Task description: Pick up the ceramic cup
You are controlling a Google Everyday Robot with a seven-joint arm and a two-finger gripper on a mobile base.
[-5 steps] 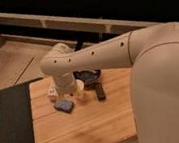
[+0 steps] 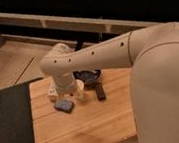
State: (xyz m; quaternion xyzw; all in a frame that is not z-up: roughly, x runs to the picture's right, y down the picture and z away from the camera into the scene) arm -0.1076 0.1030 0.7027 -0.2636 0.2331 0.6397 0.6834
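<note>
Gripper [image 2: 67, 91] up above the table — well inside table [image 2: 91, 129] edges.

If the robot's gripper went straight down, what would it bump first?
Probably the wooden table. The gripper points down over the tabletop; depth is unclear.
</note>
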